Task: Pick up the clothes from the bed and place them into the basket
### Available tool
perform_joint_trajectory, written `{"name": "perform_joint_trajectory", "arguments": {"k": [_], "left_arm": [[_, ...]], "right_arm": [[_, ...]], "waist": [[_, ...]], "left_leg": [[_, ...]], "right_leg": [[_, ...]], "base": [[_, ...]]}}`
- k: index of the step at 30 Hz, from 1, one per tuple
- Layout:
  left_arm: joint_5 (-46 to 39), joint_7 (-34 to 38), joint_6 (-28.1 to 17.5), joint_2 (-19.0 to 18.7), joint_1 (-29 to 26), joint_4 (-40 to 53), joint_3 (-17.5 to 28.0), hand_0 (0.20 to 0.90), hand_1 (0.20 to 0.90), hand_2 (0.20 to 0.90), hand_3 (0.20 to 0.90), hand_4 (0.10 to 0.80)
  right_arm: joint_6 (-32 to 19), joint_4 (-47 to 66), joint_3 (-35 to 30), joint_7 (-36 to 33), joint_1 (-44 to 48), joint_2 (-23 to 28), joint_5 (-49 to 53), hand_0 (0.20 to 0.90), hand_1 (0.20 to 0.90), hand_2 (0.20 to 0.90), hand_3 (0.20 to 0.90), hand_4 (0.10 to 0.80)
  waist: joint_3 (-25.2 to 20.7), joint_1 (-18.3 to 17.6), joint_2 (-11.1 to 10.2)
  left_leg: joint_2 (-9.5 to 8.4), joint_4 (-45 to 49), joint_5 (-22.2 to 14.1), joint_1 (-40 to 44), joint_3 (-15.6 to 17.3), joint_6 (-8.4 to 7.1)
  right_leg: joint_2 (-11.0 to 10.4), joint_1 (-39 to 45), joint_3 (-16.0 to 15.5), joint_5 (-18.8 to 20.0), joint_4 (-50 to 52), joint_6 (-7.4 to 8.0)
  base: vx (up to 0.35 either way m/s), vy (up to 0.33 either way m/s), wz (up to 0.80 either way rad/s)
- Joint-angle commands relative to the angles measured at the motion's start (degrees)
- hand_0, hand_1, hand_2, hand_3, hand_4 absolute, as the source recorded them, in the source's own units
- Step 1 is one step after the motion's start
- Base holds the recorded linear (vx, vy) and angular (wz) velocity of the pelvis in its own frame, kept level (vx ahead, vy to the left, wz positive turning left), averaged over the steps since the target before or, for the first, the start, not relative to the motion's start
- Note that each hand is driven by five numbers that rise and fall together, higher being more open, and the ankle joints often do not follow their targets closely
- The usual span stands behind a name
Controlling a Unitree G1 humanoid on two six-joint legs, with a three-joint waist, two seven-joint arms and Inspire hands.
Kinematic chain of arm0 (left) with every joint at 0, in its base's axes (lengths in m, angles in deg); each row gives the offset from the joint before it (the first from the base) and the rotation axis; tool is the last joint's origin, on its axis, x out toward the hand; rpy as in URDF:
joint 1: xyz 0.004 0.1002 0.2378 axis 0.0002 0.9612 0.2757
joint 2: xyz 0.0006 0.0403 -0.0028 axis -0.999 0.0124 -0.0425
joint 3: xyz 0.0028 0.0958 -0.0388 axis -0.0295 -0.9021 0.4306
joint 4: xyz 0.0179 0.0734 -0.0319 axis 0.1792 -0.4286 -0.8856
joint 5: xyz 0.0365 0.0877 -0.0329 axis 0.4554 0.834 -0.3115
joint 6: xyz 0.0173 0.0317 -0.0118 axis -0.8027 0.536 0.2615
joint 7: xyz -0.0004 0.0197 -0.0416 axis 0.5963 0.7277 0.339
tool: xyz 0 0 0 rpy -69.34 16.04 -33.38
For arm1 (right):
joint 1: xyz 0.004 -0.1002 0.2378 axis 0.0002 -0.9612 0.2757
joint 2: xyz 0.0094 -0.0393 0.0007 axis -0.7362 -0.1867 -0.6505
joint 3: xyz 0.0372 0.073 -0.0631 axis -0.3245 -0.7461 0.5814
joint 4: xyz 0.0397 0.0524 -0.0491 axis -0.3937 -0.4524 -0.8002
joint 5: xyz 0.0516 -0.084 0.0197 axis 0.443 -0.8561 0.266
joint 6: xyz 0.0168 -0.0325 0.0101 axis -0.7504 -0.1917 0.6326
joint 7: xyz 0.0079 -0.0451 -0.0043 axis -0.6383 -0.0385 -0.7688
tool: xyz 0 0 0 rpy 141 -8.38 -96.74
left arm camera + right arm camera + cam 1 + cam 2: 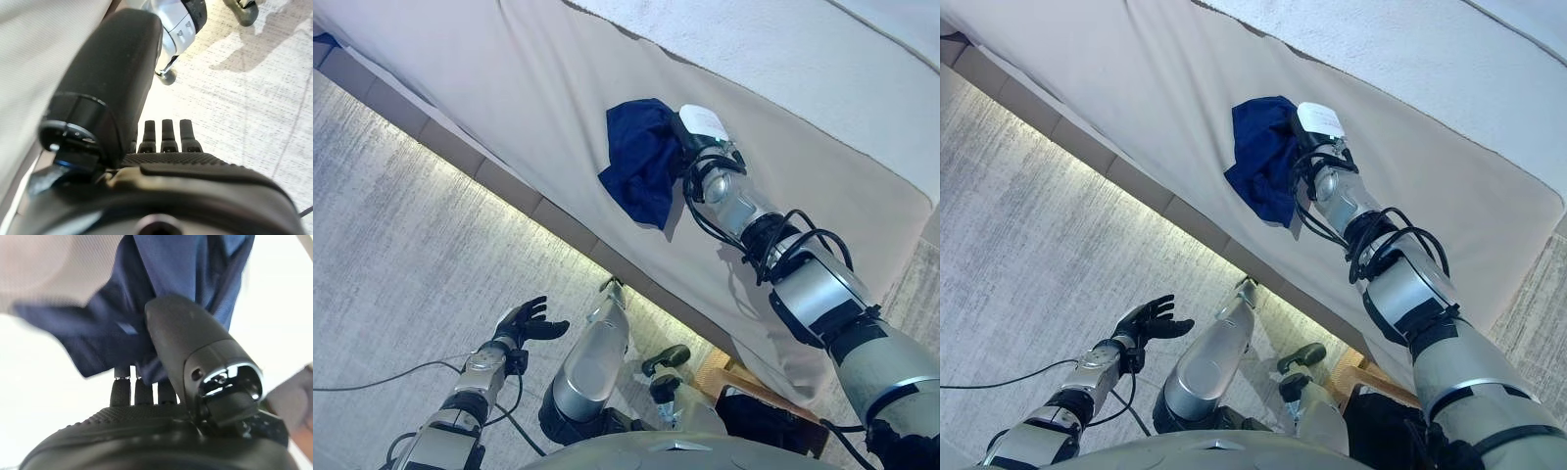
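Observation:
A navy blue garment [641, 162] hangs bunched from my right hand [688, 137] over the beige bed [509, 88], casting a shadow on the sheet. In the right wrist view the thumb [186, 342] and fingers are curled into the blue cloth [195, 279]. My left hand [524, 321] is low over the grey carpet beside the bed, fingers spread and empty; in the left wrist view its fingers [166, 134] point straight out.
The bed's lit lower edge [509, 191] runs diagonally between bed and grey carpet [391, 255]. A white textured blanket [783, 49] covers the far part of the bed. A brown-edged dark object [749, 387] sits on the floor at the lower right.

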Motion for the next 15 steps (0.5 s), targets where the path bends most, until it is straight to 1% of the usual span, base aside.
{"name": "perform_joint_trajectory", "arguments": {"k": [1, 3, 6, 7, 8, 9, 11, 12, 13, 14, 15], "left_arm": [[0.3, 0.7, -2.32, -1.87, 6.22, -1.6, -2.99, 0.9, 0.9, 0.9, 0.9, 0.8], [1.46, 0.93, -2.33, -1.9, 7.05, -2.14, -2.38, 0.9, 0.9, 0.9, 0.9, 0.8], [3.44, 1.56, -1.93, -1.82, 8.79, -3.6, -1.38, 0.9, 0.9, 0.9, 0.9, 0.8], [4.12, 1.63, -2.04, -1.84, 9.0, -3.89, -1.35, 0.9, 0.9, 0.9, 0.9, 0.8], [5.03, 2.06, -1.81, -1.78, 9.17, -4.45, -1.55, 0.9, 0.9, 0.9, 0.9, 0.8], [5.42, 2.5, -1.52, -1.73, 9.43, -4.78, -1.5, 0.9, 0.9, 0.9, 0.9, 0.8], [7.29, 2.93, 0.03, -1.56, 9.71, -5.04, -1.17, 0.9, 0.9, 0.9, 0.9, 0.8], [8.14, 3.22, 0.58, -1.43, 9.82, -5.12, -1.27, 0.9, 0.9, 0.9, 0.9, 0.8], [8.63, 3.52, 2.1, -1.03, 9.91, -5.4, -0.97, 0.9, 0.9, 0.9, 0.9, 0.8], [8.75, 3.55, 2.12, -1.0, 9.89, -5.42, -0.96, 0.9, 0.9, 0.9, 0.9, 0.8], [8.6, 3.67, 2.59, -0.85, 9.88, -5.65, -0.85, 0.9, 0.9, 0.9, 0.9, 0.8]], "right_arm": [[-1.23, 9.76, -4.21, -9.68, 0.68, 2.89, 6.58, 0.3, 0.3, 0.3, 0.2, 0.1], [-1.26, 12.66, -6.7, -11.97, -1.86, 3.43, 9.78, 0.3, 0.3, 0.3, 0.2, 0.1], [-2.51, 19.14, -11.27, -14.96, -8.17, 4.7, 12.56, 0.3, 0.3, 0.3, 0.2, 0.1], [-2.57, 19.84, -11.83, -15.81, -9.05, 4.82, 12.79, 0.3, 0.3, 0.3, 0.2, 0.1], [-2.6, 22.41, -13.42, -17.2, -11.33, 5.17, 13.13, 0.3, 0.3, 0.3, 0.2, 0.1], [-3.07, 24.32, -14.63, -18.08, -12.95, 5.26, 13.62, 0.3, 0.3, 0.3, 0.2, 0.1], [-3.46, 29.01, -17.25, -18.63, -16.2, 6.03, 14.2, 0.3, 0.3, 0.3, 0.2, 0.1], [-4.55, 30.87, -18.15, -19.8, -17.39, 6.3, 14.66, 0.3, 0.3, 0.3, 0.2, 0.1], [-4.85, 36.44, -20.18, -19.69, -20.24, 7.07, 14.67, 0.3, 0.3, 0.3, 0.2, 0.1], [-4.84, 36.69, -20.3, -19.88, -20.41, 7.14, 14.71, 0.3, 0.3, 0.3, 0.2, 0.1], [-4.88, 39.01, -21.24, -19.73, -21.56, 7.37, 14.6, 0.3, 0.3, 0.3, 0.2, 0.1]], "waist": [[-2.56, -1.06, 1.45], [-3.64, -2.47, 0.91], [-6.28, -5.89, 0.07], [-6.66, -6.31, -0.02], [-7.66, -7.77, -0.1], [-8.51, -8.8, -0.25], [-10.38, -11.26, -0.47], [-11.17, -12.28, -0.49], [-12.91, -14.74, -0.21], [-13.13, -14.92, -0.2], [-13.88, -15.99, -0.06]], "left_leg": [[4.01, -11.11, -1.53, 9.46, 7.35, 4.03], [4.18, -11.34, -2.12, 10.84, 8.08, 4.03], [4.51, -11.65, -3.28, 13.64, 10.31, 4.21], [4.59, -11.74, -3.42, 14.06, 10.74, 4.24], [4.38, -11.41, -2.79, 14.11, 11.7, 4.7], [4.48, -11.61, -3.0, 14.8, 12.49, 4.74], [4.81, -12.02, -3.46, 16.31, 14.39, 4.74], [5.04, -12.27, -3.61, 16.97, 15.27, 4.68], [5.47, -12.71, -3.9, 18.34, 17.34, 4.62], [5.48, -12.8, -3.75, 18.22, 17.4, 4.65], [5.67, -12.81, -3.96, 18.75, 18.48, 4.6]], "right_leg": [[-0.71, 1.97, 2.46, -2.55, 10.47, -1.43], [0.18, 2.84, 3.8, -2.26, 8.82, -1.51], [1.99, 4.52, 6.81, -1.83, 5.67, -1.44], [2.25, 4.78, 7.2, -1.78, 5.28, -1.43], [2.71, 4.93, 7.5, -0.51, 3.99, -1.74], [3.2, 5.26, 8.15, -0.39, 3.29, -1.65], [4.42, 6.04, 9.9, -0.67, 1.47, -1.51], [5.08, 6.44, 10.67, -0.99, 0.4, -1.5], [6.18, 6.99, 12.34, -1.72, -1.27, -1.53], [6.24, 6.89, 12.37, -1.6, -1.46, -1.53], [6.63, 7.15, 13.03, -1.8, -2.14, -1.66]], "base": [[0.006, -0.056, -0.26], [-0.009, -0.073, -0.3], [-0.005, -0.075, -0.41], [-0.062, -0.064, -0.5], [-0.068, -0.069, -0.53], [-0.07, -0.082, -0.56], [-0.006, -0.113, -0.56], [-0.009, -0.097, -0.69], [-0.008, -0.061, -0.69], [-0.006, -0.028, -0.77], [0.001, -0.029, -0.81]]}}
